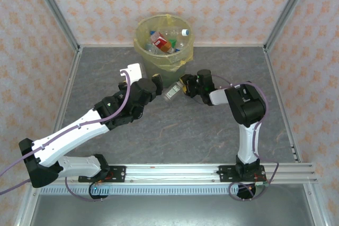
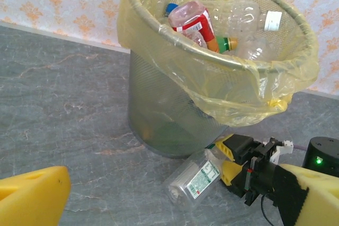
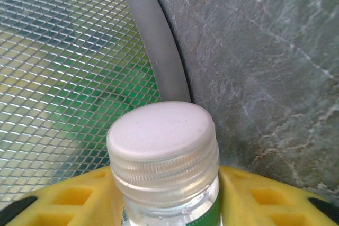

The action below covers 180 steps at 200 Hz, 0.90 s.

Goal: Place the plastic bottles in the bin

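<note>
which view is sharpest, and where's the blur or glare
top external: sharpest, with even soft light and faint shadows; left wrist: glossy glare on the bin liner, and the left fingers up close look soft; right wrist: the bottle cap is sharp, evenly lit, no glare

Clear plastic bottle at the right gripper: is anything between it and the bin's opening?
The clear white-capped plastic bottle lies at the foot of the round mesh bin, so the bin's own wall and yellow-lined rim rise between. Nothing else visible does.
</note>
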Tool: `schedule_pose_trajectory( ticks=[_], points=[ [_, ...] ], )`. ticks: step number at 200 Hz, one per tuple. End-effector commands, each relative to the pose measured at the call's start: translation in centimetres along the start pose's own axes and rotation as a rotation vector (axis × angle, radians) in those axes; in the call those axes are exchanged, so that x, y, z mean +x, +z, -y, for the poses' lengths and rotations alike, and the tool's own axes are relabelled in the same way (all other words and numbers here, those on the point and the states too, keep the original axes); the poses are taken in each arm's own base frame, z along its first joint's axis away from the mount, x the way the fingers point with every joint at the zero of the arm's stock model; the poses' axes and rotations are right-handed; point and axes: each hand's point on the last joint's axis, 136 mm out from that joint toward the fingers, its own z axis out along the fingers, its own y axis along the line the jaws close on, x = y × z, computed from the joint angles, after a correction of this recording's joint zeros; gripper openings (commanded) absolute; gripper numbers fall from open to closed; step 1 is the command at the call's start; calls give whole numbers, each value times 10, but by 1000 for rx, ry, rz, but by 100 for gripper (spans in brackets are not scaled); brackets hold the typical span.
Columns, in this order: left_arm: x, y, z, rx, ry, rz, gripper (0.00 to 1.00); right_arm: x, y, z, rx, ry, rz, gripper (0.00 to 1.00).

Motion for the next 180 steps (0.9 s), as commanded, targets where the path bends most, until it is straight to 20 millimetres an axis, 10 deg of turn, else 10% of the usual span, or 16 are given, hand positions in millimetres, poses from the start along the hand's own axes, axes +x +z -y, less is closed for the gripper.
schedule_pose_trajectory(
  ticks=[1,110,180],
  points=[
    [-4,-8,-16,-33,-15,28,99,0,1,5,29,-35,8,45],
    [-17,-18,-56,-35,-150,151,99,-23,-110,-38,91,-220,168,37],
    [-59,-22,-56,-53,-153,215,99,-60,-214,-152,-23,-422,446,37]
  ],
)
